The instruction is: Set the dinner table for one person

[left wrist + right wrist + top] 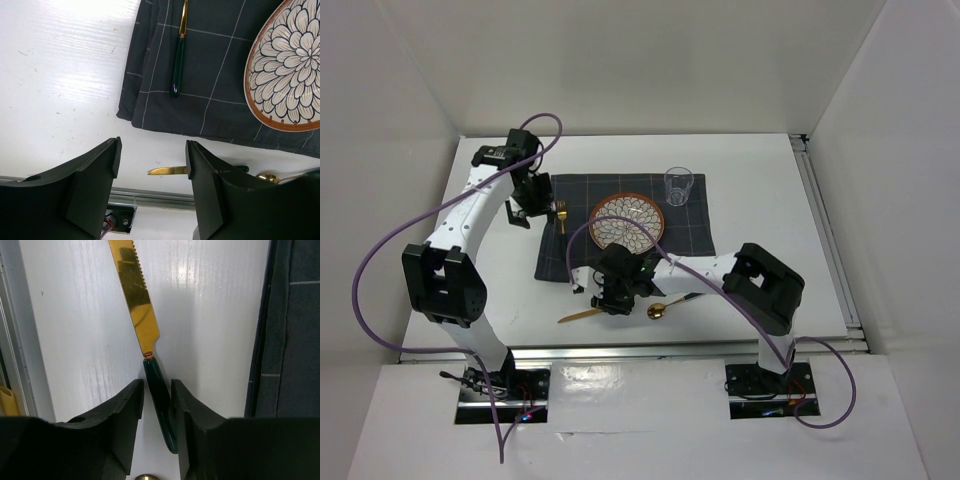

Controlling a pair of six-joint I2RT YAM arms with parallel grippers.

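Observation:
The dinner table is a white top with a dark checked placemat. On the placemat lie a flower-patterned plate, a clear glass and a gold fork with a green handle. A gold knife lies on the bare table in front of the placemat. My right gripper is closing on its green handle, with the blade pointing away. My left gripper is open and empty, hovering beside the fork at the placemat's left edge.
A gold spoon lies on the table just right of the right gripper. The silver rail runs along the near edge. The right arm's purple cable arcs over the placemat's front.

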